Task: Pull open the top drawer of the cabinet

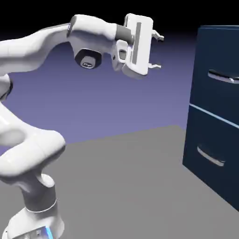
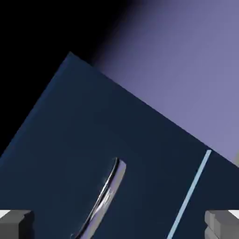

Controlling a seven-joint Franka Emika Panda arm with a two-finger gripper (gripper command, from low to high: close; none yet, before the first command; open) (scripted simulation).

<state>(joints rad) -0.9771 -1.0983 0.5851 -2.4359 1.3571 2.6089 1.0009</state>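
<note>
Across the right edge of the exterior view stands a tall navy cabinet [image 1: 198,130], two drawer fronts stacked one above the other with a pale seam [image 1: 214,115] between them. The top drawer [image 1: 210,53] fills the upper right of the frame and sits closed, its curved silver handle [image 1: 225,77] near the right edge. The lower drawer [image 1: 205,135] has a similar handle [image 1: 211,156], lower down in the right part of the frame.

The white robot arm [image 1: 32,154] rises from the lower left and reaches over the top to the upper middle. There the gripper [image 1: 158,51] points right, its two fingers spread wide, one above the other — open, with nothing between them, and well apart from the cabinet.

In the hand view, the cabinet lies tilted, its corner at the upper left. The top drawer's handle slants through the lower middle, between the grey fingertips [image 2: 224,225] at the bottom corners — touching neither. The pale seam slants at the lower right.
</note>
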